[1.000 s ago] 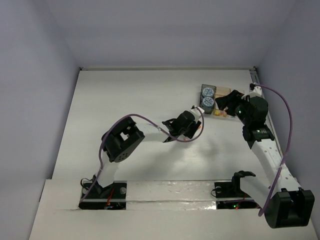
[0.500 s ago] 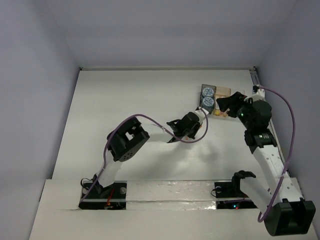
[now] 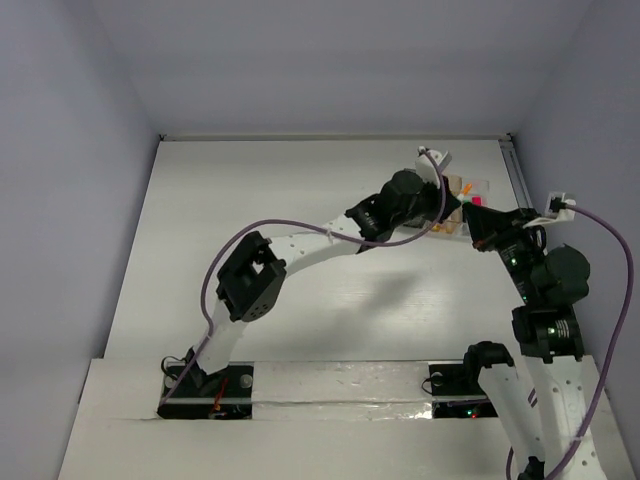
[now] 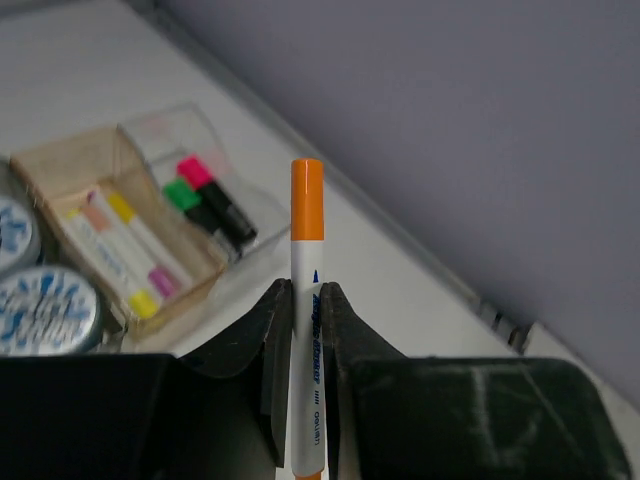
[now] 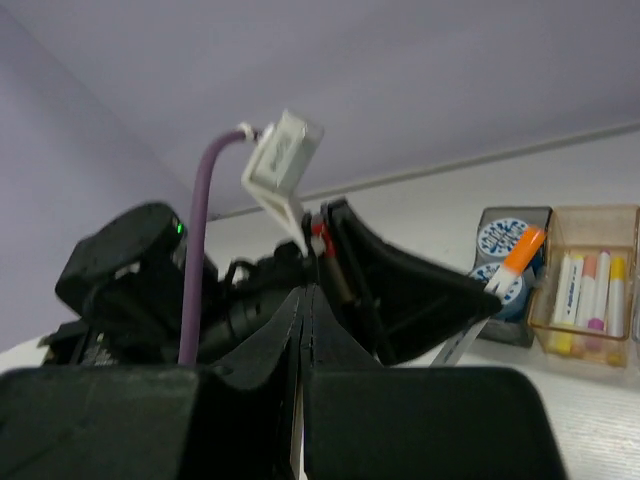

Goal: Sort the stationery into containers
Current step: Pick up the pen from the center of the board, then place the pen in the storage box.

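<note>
Left gripper (image 4: 306, 305) is clamped on an orange pen (image 4: 307, 215), up by the trays (image 4: 62, 160) at 1 o'clock. Right gripper (image 5: 306, 300) is just clenched tight.

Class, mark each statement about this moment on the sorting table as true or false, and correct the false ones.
1. The left gripper grips an orange-capped pen. True.
2. The right gripper is wide open. False: it is shut, with its fingers pressed together.
3. The two blue-white rolls lie in the amber tray. False: they sit in the dark grey tray; the amber tray holds thin pens.
4. The pink- and green-capped highlighters lie in the clear tray. True.
</note>
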You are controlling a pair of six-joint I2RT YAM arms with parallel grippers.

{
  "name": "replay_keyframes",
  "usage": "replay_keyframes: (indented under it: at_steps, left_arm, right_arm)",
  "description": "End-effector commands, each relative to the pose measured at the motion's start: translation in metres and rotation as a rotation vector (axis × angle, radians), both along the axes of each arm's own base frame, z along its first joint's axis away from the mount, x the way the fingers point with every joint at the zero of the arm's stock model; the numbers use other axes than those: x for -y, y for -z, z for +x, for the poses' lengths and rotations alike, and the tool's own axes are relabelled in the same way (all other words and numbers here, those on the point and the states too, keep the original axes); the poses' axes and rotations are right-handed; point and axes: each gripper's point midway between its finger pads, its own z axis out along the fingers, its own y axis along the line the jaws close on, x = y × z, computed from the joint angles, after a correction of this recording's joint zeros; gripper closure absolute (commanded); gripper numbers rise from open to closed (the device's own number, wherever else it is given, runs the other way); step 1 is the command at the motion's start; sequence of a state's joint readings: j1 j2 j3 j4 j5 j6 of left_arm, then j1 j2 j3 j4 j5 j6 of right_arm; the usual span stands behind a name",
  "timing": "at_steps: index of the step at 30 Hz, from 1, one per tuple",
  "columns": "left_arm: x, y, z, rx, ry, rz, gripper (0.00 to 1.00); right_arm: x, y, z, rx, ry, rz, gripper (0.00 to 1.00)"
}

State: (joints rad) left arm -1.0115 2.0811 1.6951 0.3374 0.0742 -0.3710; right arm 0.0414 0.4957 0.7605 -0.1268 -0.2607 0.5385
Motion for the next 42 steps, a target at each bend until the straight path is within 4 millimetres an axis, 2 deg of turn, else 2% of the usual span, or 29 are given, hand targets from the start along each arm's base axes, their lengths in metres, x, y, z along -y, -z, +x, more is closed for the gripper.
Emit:
replay_keyframes:
  at_steps: [1, 2, 3, 4, 5, 6, 7, 8, 9, 10, 12, 13, 15, 16, 18, 19, 20, 21, 26, 30, 41, 42]
  left_arm:
    - [0.02, -0.021, 0.026, -0.038, -0.006, -0.132, 1.0]
    - [0.023, -0.041, 0.038, -0.024, -0.012, -0.18, 1.0]
    - [0.031, -0.042, 0.039, -0.036, 0.001, -0.197, 1.0]
    - [0.037, -0.021, 0.049, -0.096, 0.012, -0.203, 1.0]
    - [0.043, -0.043, 0.055, -0.086, 0.026, -0.262, 1.0]
    - [0.045, -0.047, 0.063, -0.087, 0.03, -0.296, 1.0]
    - [0.052, -0.031, 0.067, -0.107, 0.031, -0.3, 1.0]
    - [0.057, -0.05, 0.069, -0.1, 0.04, -0.357, 1.0]
    - [0.057, -0.053, 0.076, -0.089, 0.038, -0.386, 1.0]
    - [0.063, -0.038, 0.082, -0.1, 0.028, -0.387, 1.0]
    - [0.063, -0.054, 0.09, -0.092, 0.027, -0.464, 1.0]
    - [0.061, -0.045, 0.1, -0.099, 0.014, -0.474, 1.0]
    - [0.061, -0.048, 0.103, -0.092, 0.006, -0.521, 1.0]
    - [0.059, -0.038, 0.11, -0.089, -0.007, -0.523, 1.0]
    - [0.056, -0.039, 0.116, -0.083, -0.002, -0.56, 1.0]
    - [0.06, -0.023, 0.117, -0.101, 0.003, -0.549, 1.0]
    - [0.061, -0.026, 0.118, -0.095, 0.008, -0.559, 1.0]
    - [0.058, -0.02, 0.125, -0.1, -0.005, -0.553, 1.0]
    - [0.06, 0.008, 0.13, -0.112, -0.025, -0.522, 0.99]
    - [0.056, 0.015, 0.138, -0.109, -0.05, -0.515, 0.93]
    - [0.052, 0.03, 0.146, -0.109, -0.069, -0.489, 0.78]
    - [0.052, 0.03, 0.145, -0.11, -0.066, -0.49, 0.74]
  right_arm:
    - [-0.007, -0.018, -0.016, 0.045, -0.042, -0.027, 1.0]
    - [-0.008, -0.019, -0.018, 0.054, -0.051, -0.028, 1.0]
    - [-0.011, -0.021, -0.021, 0.062, -0.067, -0.029, 1.0]
    - [-0.014, -0.023, -0.023, 0.073, -0.081, -0.027, 0.99]
    - [-0.015, -0.022, -0.024, 0.072, -0.085, -0.026, 0.99]
    - [-0.018, -0.022, -0.026, 0.077, -0.1, -0.025, 0.98]
    - [-0.02, -0.022, -0.028, 0.079, -0.112, -0.023, 0.97]
    - [-0.021, -0.023, -0.029, 0.085, -0.117, -0.022, 0.96]
    - [-0.024, -0.023, -0.03, 0.088, -0.132, -0.023, 0.95]
    - [-0.024, -0.024, -0.031, 0.09, -0.132, -0.024, 0.94]
    - [-0.025, -0.025, -0.033, 0.097, -0.135, -0.038, 0.93]
    - [-0.024, -0.024, -0.033, 0.094, -0.129, -0.041, 0.93]
    - [-0.024, -0.024, -0.034, 0.098, -0.124, -0.049, 0.93]
    - [-0.024, -0.023, -0.034, 0.095, -0.124, -0.049, 0.93]
    - [-0.027, -0.023, -0.035, 0.101, -0.141, -0.045, 0.92]
    - [-0.03, -0.019, -0.035, 0.097, -0.153, -0.045, 0.92]
    - [-0.03, -0.021, -0.035, 0.104, -0.152, -0.043, 0.92]
    - [-0.03, -0.021, -0.035, 0.106, -0.152, -0.042, 0.91]
    - [-0.031, -0.02, -0.034, 0.106, -0.154, -0.047, 0.9]
    - [-0.031, -0.019, -0.033, 0.102, -0.154, -0.048, 0.89]
    - [-0.031, -0.019, -0.032, 0.103, -0.151, -0.046, 0.88]
    - [-0.031, -0.018, -0.032, 0.102, -0.15, -0.046, 0.88]
